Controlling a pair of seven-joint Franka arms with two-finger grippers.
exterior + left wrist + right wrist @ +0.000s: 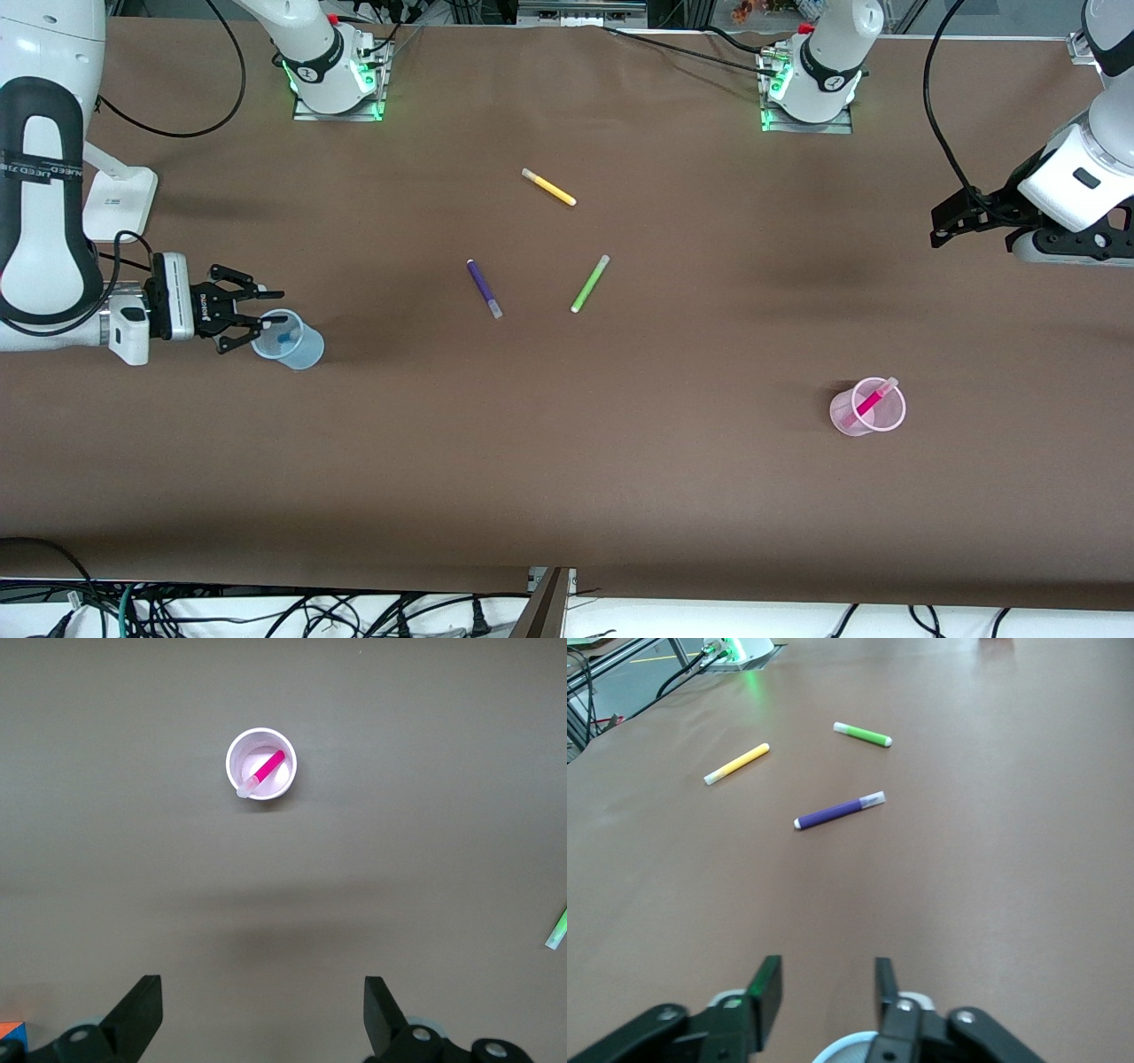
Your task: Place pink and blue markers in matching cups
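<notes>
The pale blue cup point(292, 346) stands at the right arm's end of the table with the blue marker point(285, 338) inside it. My right gripper point(257, 317) is open and empty, just above the cup's rim on the side toward the right arm's end. In the right wrist view only the cup's rim point(846, 1050) shows below the right gripper point(827, 992). The pale pink cup point(868, 409) stands toward the left arm's end and holds the pink marker point(873, 399), which leans on its rim. My left gripper point(943, 221) is open, empty and raised well away from them. The left wrist view shows the left gripper point(261, 1010), the pink cup point(260, 764) and the pink marker point(268, 771).
A yellow pen point(549, 187), a dark purple pen point(484, 288) and a lime green pen point(590, 283) lie mid-table on the brown cover. The same pens show in the right wrist view: yellow point(737, 763), purple point(837, 811), green point(864, 734). A white block point(120, 204) sits by the right arm.
</notes>
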